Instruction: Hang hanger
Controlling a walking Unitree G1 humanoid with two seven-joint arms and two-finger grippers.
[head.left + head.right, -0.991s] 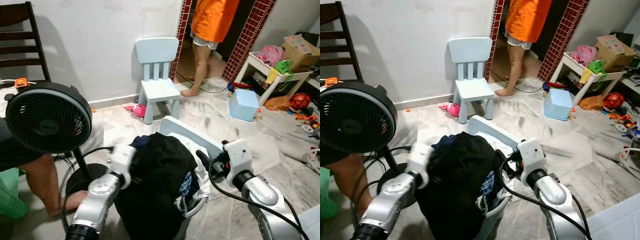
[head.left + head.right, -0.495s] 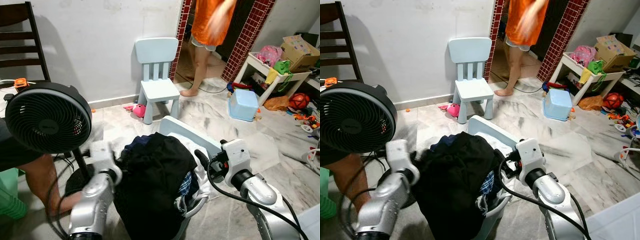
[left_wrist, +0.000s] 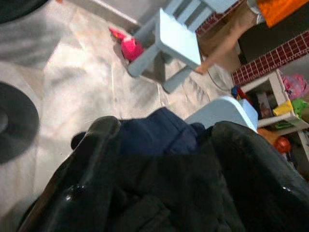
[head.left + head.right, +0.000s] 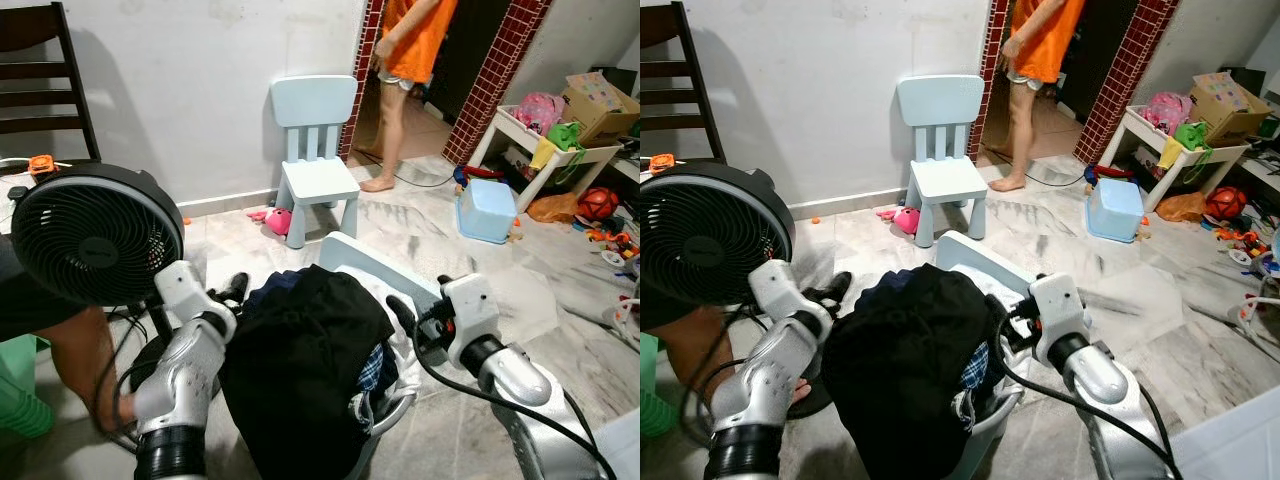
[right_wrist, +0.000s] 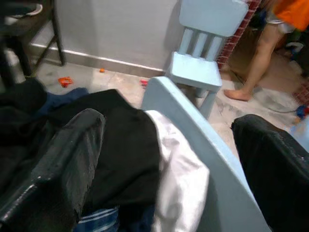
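**Both grippers flank a heaped laundry basket; no hanger can be made out**

At the lower centre of the head views a pale blue laundry basket [image 4: 385, 265] stands on the marble floor [image 4: 560, 300], piled above its rim with dark clothes [image 4: 310, 370]; a white garment [image 5: 176, 179] and a blue checked cloth [image 4: 372, 368] lie against its right inner wall. The left gripper [image 4: 232, 290] hovers at the lower left, at the pile's left edge, its fingers [image 3: 91, 159] parted and empty over a navy garment [image 3: 159, 137]. The right gripper [image 4: 398, 312] sits at the lower right beside the basket's right rim, its fingers [image 5: 63, 159] wide apart astride the rim and holding nothing. A black cable [image 4: 450, 385] loops under the right arm.

At the left, a black standing fan [image 4: 95, 235] rises close beside the left arm, with a person's bare leg [image 4: 85, 370] behind its post and a green object [image 4: 20, 400] at the frame edge. Farther back, at upper centre, a small pale blue chair [image 4: 315, 160] stands against the white wall [image 4: 200, 80], a pink toy [image 4: 277, 220] at its foot. A dark wooden chair [image 4: 45, 70] occupies the upper left. A person in an orange top [image 4: 415, 40] stands in the brick-edged doorway. At upper right are a blue tub [image 4: 488, 208] and a white table [image 4: 550, 150] cluttered with toys.
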